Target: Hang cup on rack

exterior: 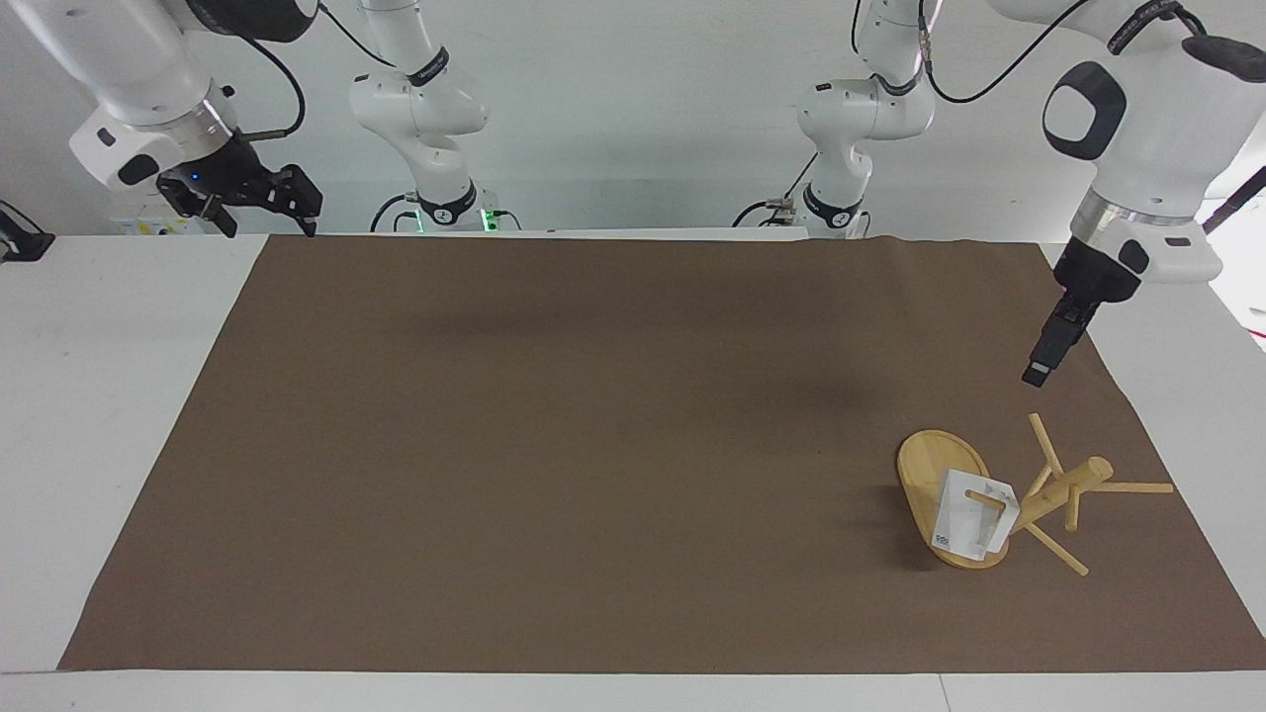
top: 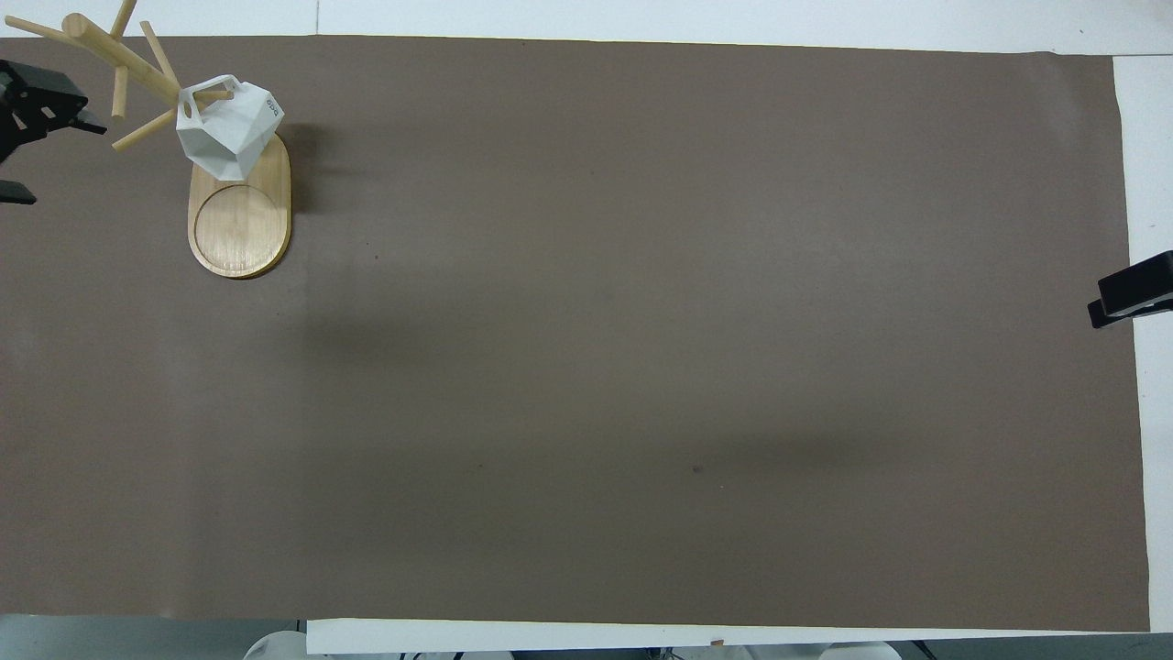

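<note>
Plastic cup (exterior: 974, 516) (light, stiff) hangs by its handle on the rack (top: 234, 197); best gripped at the rim. Left gripper (exterior: 1040, 368) empty, right gripper (exterior: 259, 206) waiting; both jaws open.

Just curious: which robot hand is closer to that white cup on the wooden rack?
The left hand, raised above the mat beside the rack holding the cup. The right hand waits at the table's right-arm end.

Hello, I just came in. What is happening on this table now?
The cup hangs by its handle on a peg of the rack, at the left arm's end of the brown mat. Nothing holds it. The left gripper is in the air above the mat's edge near the rack, holding nothing. The right gripper waits raised at the right arm's end.
</note>
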Motion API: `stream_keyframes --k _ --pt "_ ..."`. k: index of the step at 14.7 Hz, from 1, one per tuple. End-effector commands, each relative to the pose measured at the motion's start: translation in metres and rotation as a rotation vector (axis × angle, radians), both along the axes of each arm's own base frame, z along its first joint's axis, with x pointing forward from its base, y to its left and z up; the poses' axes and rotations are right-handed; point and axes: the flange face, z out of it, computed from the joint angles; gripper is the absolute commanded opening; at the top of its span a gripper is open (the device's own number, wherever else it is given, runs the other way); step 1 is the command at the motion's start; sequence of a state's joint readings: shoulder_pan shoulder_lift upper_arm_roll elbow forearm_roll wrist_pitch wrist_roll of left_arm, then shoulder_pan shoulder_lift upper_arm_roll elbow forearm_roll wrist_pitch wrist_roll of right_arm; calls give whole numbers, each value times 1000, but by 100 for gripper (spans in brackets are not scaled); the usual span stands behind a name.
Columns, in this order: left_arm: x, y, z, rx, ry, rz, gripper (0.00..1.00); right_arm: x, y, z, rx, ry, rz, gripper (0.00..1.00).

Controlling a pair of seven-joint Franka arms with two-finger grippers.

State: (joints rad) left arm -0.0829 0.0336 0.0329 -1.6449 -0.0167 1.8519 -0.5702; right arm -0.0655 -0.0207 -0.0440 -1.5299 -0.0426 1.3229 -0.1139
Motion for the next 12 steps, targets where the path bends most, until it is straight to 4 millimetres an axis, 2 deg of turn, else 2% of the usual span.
stream_keyframes --k 1,3,6,12 --pt "-6 22 -1 44 114 -242 100 -3 -1 -1 20 -24 -25 100" --pt "-15 23 -4 50 182 -398 100 -3 -1 0 19 -25 -34 100" --pt "-20 25 13 52 215 -564 100 -3 0 -1 18 -23 -31 100" --pt "-22 23 23 61 212 -709 100 -3 0 -1 18 -23 -28 100"
